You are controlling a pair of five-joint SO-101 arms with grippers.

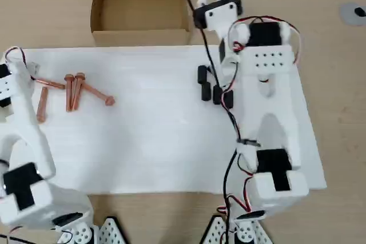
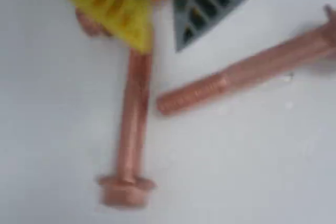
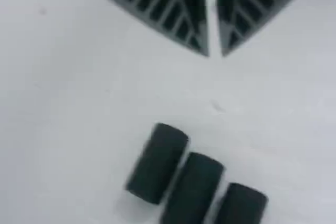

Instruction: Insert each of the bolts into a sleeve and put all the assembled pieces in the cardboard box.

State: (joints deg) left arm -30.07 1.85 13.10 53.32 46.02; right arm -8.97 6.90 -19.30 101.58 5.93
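Several copper bolts (image 1: 73, 91) lie at the left of the white mat (image 1: 154, 141). My left gripper (image 2: 161, 45) has its yellow and grey fingers open just over the threaded end of one bolt (image 2: 131, 124), which lies flat with its head pointing away. A second bolt (image 2: 247, 72) lies crosswise beside it. Several black sleeves (image 1: 214, 91) lie side by side on the mat's right part. My right gripper (image 3: 214, 53) hangs shut over bare mat, a short way from three sleeves (image 3: 191, 179), with nothing in it. The cardboard box (image 1: 140, 7) stands open beyond the mat's far edge.
The right arm's white body (image 1: 269, 84) stretches over the mat's right side, with cables trailing by the sleeves. The mat's middle is bare. Wooden tabletop (image 1: 331, 72) surrounds the mat.
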